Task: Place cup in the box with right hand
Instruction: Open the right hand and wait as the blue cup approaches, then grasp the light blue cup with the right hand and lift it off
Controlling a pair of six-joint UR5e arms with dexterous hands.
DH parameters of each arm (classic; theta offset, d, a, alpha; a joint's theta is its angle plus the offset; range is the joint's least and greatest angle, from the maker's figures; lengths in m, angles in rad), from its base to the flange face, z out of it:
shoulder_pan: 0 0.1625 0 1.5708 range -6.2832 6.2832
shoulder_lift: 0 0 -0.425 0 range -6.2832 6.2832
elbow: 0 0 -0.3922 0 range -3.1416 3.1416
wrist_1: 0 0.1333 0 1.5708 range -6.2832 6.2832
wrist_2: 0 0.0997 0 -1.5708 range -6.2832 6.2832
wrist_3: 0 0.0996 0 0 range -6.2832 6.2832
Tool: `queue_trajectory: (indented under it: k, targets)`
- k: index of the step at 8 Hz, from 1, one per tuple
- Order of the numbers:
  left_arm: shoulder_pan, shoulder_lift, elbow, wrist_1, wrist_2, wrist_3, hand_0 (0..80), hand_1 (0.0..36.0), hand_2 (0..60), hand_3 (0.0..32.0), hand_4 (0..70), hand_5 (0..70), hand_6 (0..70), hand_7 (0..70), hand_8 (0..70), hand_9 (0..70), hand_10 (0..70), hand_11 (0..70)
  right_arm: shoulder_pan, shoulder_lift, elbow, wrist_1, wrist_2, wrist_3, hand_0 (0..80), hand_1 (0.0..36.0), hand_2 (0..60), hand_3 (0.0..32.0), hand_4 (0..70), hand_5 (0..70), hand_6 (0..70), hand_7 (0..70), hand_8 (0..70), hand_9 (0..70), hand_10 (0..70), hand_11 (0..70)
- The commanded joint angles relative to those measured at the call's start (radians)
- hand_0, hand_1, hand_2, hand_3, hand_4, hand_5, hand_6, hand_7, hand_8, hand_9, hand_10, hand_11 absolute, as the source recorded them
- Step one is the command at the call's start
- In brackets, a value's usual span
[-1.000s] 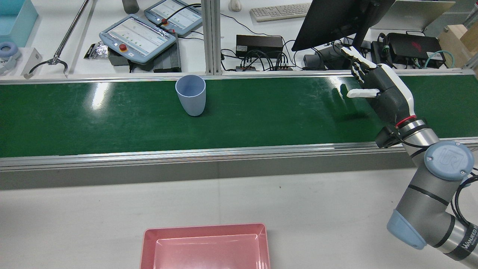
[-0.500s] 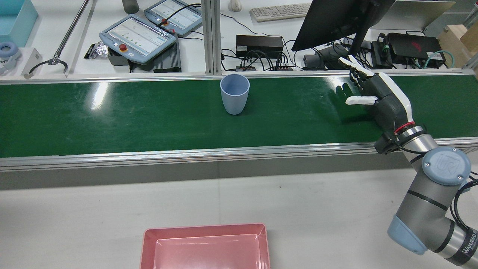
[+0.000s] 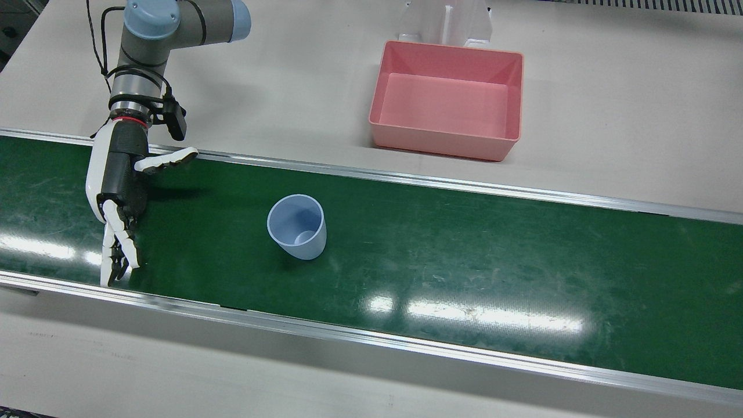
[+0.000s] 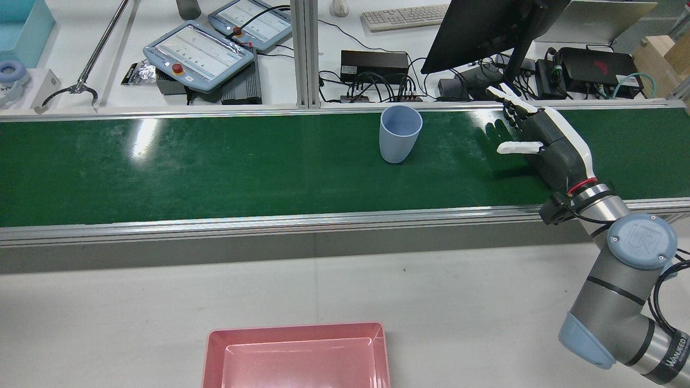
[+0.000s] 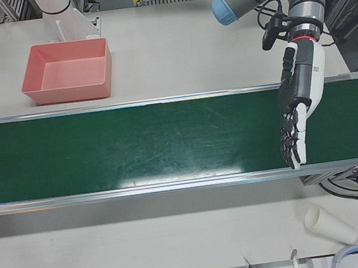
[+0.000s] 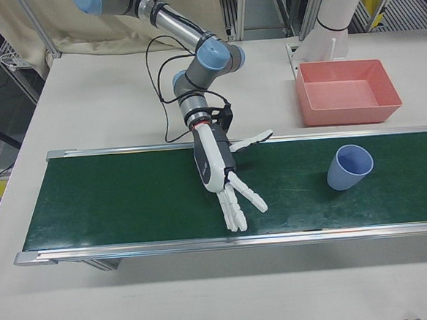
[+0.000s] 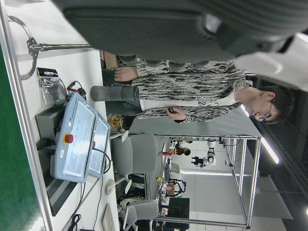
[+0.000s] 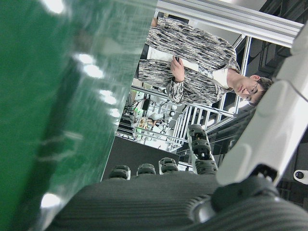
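- While the pale blue cup [image 3: 296, 226] stands upright on the green conveyor belt [image 3: 493, 249], mouth up, nothing touches it.
- Right hand [image 3: 119, 191] hovers low over the same belt, well apart from the cup — its fingers [image 3: 119, 255] are stretched out straight and spread wide, the thumb pointing sideways toward the cup, and it holds nothing.
- Pink box [image 3: 444, 150] sits on the pale bench [image 3: 609, 116] on the robot's side of the belt, apart from both cup and hand.
- Left hand [image 5: 300, 91], seen in the left-front view, hangs over the far end of the belt — fingers [image 5: 292, 142] straight and apart, empty.
- Behind the belt, the rear view shows two teach pendants [image 4: 198, 54] and a monitor [image 4: 485, 29].
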Motion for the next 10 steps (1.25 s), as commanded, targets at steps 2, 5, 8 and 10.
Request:
queue_trajectory:
  k: [2,5,8,10]
  targets:
    - [0.0,0.0,0.0,-0.002,0.0,0.001,0.0,0.0,0.0,0.0,0.0,0.0,0.0,0.0,0.0,0.0,0.0,0.0,-0.003,0.003,-0.007,0.0,0.0,-0.001,43.4,8.5,0.0,1.0,0.0,3.3,2.0,7.2,1.5,1.2,1.1,2.6]
    - [0.0,0.0,0.0,0.0,0.0,0.0,0.0,0.0,0.0,0.0,0.0,0.0,0.0,0.0,0.0,0.0,0.0,0.0,0.0,0.003,-0.007,-0.005,0.003,-0.001,43.6,8.6,0.0,0.0,0.0,3.3,2.4,8.1,1.8,1.7,1.1,2.6]
    - [0.0,0.0,-0.001,0.0,0.002,0.0,0.0,0.0,0.0,0.0,0.0,0.0,0.0,0.0,0.0,0.0,0.0,0.0,0.003,0.004,-0.02,-0.049,0.006,-0.011,46.0,12.5,20.9,0.0,27.7,6.8,20.7,70.0,32.6,55.8,20.1,29.7]
    - [0.0,0.0,0.0,0.0,0.0,0.001,0.0,0.0,0.0,0.0,0.0,0.0,0.0,0.0,0.0,0.0,0.0,0.0,0.043,0.001,-0.01,-0.051,0.006,-0.01,46.7,21.4,60.0,0.0,33.3,13.0,35.8,70.0,59.2,70.0,43.2,61.1]
